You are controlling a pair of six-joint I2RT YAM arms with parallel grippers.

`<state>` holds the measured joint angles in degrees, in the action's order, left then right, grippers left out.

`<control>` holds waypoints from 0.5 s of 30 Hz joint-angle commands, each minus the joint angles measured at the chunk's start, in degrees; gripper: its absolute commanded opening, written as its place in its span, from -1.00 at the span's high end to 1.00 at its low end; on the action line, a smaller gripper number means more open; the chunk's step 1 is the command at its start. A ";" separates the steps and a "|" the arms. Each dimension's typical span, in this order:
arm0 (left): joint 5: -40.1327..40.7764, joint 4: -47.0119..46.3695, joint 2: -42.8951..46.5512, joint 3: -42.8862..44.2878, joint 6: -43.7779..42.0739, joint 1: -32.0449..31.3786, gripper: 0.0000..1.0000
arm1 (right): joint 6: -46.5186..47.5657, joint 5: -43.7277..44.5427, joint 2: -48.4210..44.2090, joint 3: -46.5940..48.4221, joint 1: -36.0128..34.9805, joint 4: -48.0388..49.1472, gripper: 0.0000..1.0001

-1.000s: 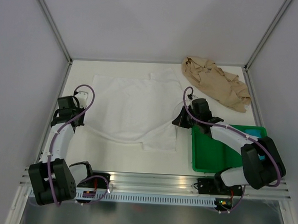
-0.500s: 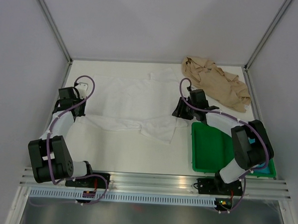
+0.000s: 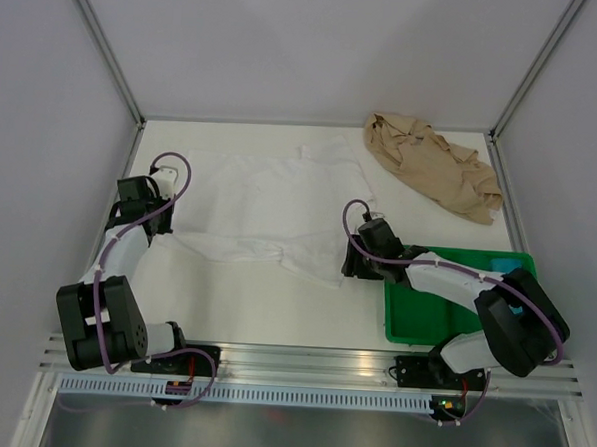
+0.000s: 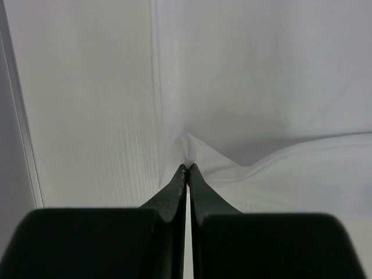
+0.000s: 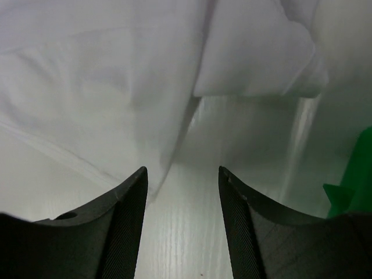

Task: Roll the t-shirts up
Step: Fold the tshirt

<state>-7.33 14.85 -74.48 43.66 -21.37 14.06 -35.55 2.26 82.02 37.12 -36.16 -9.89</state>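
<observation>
Right tool (image 5: 182, 172) now back nearer, wide, off the white t-shirt (image 3: 270, 194); left tool (image 4: 187, 168) tight on its edge.

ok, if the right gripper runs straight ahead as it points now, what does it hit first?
The white t-shirt. The right gripper, open, faces its loose edge across a strip of bare table. Height is unclear, so it may skim the cloth.

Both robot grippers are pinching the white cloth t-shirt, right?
Not both. Only the left gripper is shut on the white cloth t-shirt; the right wrist view shows the right gripper open, gripping nothing.
</observation>
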 commanded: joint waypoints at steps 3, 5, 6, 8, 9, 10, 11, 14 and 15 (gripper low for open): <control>-1.99 -0.79 1.70 -0.24 1.50 0.26 0.95 | -5.67 1.78 2.96 -0.47 -3.73 4.96 -0.16; -1.98 -0.79 1.97 -0.24 1.50 0.26 0.95 | -6.46 1.34 5.34 -0.65 -5.23 6.63 -0.13; -1.98 -0.88 2.05 -0.24 1.59 0.26 0.95 | -6.55 0.91 6.82 -0.65 -5.76 7.07 -0.11; -1.98 -0.79 2.32 -0.33 1.59 0.26 0.95 | -7.33 0.20 7.80 -0.91 -6.20 8.65 0.02; -1.98 -0.79 2.23 -0.33 1.59 0.17 0.95 | -7.60 -0.06 8.15 -1.17 -6.29 9.36 0.13; -2.07 -0.79 2.23 -0.24 1.50 0.26 0.95 | -7.86 -0.15 8.07 -1.52 -6.38 11.28 0.44; -2.16 -0.70 2.23 -0.07 1.50 0.26 0.95 | -8.13 0.02 7.90 -1.70 -6.38 11.64 0.62; -2.16 -0.61 2.32 0.02 1.15 0.17 0.95 | -8.57 2.65 5.18 -1.18 -6.29 10.86 1.00; -2.07 -0.53 2.49 0.11 1.06 0.26 0.95 | -8.40 3.36 3.08 -0.92 -6.29 10.51 0.99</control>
<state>-7.92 14.85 -73.76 43.66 -21.34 14.06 -42.85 3.14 87.94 36.75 -42.19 2.24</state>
